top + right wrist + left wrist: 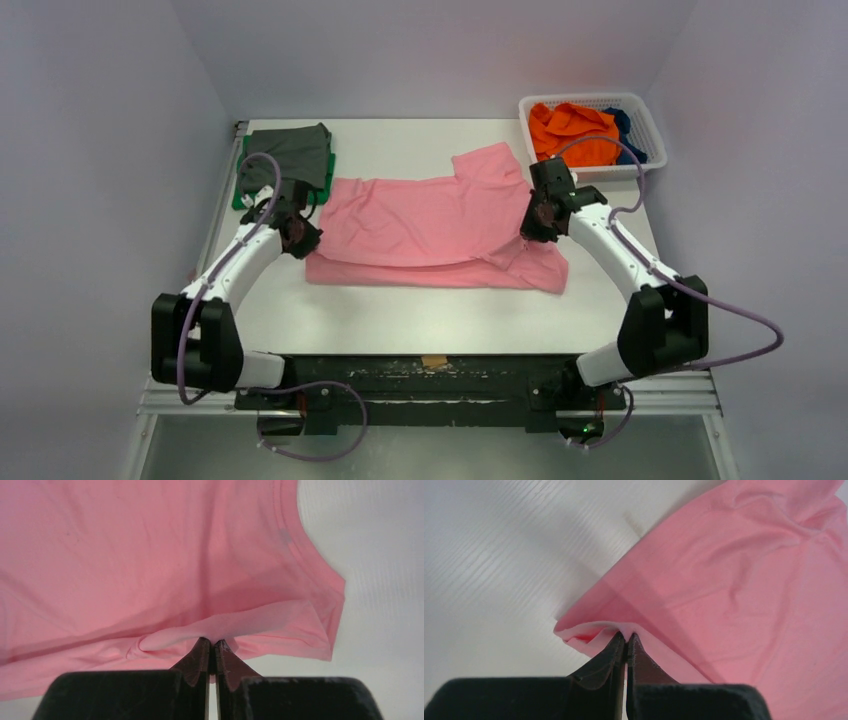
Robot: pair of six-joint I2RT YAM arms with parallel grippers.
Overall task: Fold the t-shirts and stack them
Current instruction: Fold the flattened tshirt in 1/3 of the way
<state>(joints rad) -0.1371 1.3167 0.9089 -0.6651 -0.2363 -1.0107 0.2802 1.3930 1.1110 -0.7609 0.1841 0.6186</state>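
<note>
Pink t-shirt (pixel 430 225) at middle of table (pixel 420 310), partly folded over itself. Left hand (pixel 625 637) pinched shut on its left edge, right hand (pixel 215 642) pinched shut on its right edge. Far-left corner: grey t-shirt (pixel 295 155) atop green t-shirt (pixel 240 200). Far-right corner: basket (pixel 652 128) holding orange t-shirt (pixel 570 130), dark blue t-shirt (pixel 627 130).

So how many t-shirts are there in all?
5: the pink t-shirt spread mid-table; the grey t-shirt at the far left, lying on the green t-shirt, only its edge showing; the orange t-shirt and dark blue t-shirt in the basket, which may hide more.
</note>
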